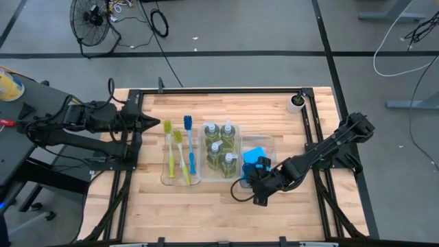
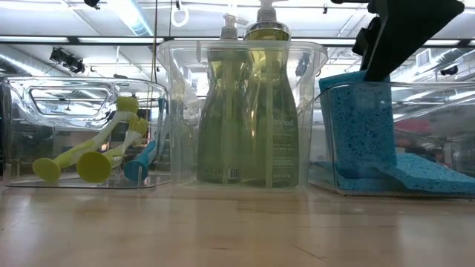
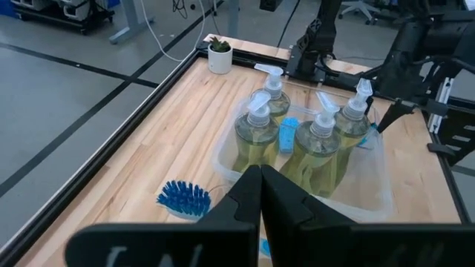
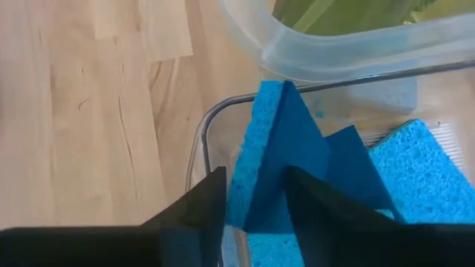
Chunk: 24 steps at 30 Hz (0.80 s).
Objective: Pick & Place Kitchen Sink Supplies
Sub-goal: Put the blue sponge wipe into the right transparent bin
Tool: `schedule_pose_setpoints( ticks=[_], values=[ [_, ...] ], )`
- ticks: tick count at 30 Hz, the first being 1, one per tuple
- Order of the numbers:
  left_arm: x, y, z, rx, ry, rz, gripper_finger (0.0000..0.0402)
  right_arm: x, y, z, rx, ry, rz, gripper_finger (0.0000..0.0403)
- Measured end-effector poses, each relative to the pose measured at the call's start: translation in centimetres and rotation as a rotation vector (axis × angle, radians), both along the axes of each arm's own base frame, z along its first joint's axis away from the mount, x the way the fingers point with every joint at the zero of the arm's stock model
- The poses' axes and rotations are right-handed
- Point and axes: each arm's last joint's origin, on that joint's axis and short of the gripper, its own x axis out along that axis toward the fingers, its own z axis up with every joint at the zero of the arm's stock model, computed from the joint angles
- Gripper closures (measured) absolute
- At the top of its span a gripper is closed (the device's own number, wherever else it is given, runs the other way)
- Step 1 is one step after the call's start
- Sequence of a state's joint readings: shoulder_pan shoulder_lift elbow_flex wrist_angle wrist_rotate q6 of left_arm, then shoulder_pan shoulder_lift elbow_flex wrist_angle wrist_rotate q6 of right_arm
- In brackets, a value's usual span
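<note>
The task appears nearly done: three dish brushes (image 1: 178,151) lie in the tray at nine o'clock, four soap bottles (image 1: 221,147) stand in the middle tray. An upright blue sponge (image 4: 271,148) is pinched by the right pincer (image 1: 259,167) over the three o'clock tray (image 1: 269,142). The left pincer (image 1: 155,122) waits, closed and empty, at ten o'clock of the bench (image 1: 226,213)

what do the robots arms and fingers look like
Both arms are dark, near-black jointed links with black cables running alongside. The left gripper tapers to a point where its smooth matte black fingers meet. The right gripper has flat, wedge-shaped black fingers. Faint pale markings can be made out on the left gripper.
</note>
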State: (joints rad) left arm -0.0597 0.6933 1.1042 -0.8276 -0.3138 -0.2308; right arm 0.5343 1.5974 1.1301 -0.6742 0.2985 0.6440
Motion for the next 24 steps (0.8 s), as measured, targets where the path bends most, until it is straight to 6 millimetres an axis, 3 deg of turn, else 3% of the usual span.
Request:
schedule_pose_setpoints(
  ticks=[10,17,24],
  values=[
    [0.0,0.0,0.0,-0.008,-0.003,0.004,0.0385,0.0,0.0,0.0,0.013,-0.002,-0.026,0.0388],
    [0.0,0.0,0.0,-0.009,-0.003,0.004,0.0385,-0.6,-0.4,0.6,-0.003,0.025,-0.025,0.0393],
    [0.0,0.0,0.0,-0.009,-0.003,0.004,0.0386,-1.2,-0.9,3.2,-0.127,0.075,-0.012,0.0397]
  ],
)
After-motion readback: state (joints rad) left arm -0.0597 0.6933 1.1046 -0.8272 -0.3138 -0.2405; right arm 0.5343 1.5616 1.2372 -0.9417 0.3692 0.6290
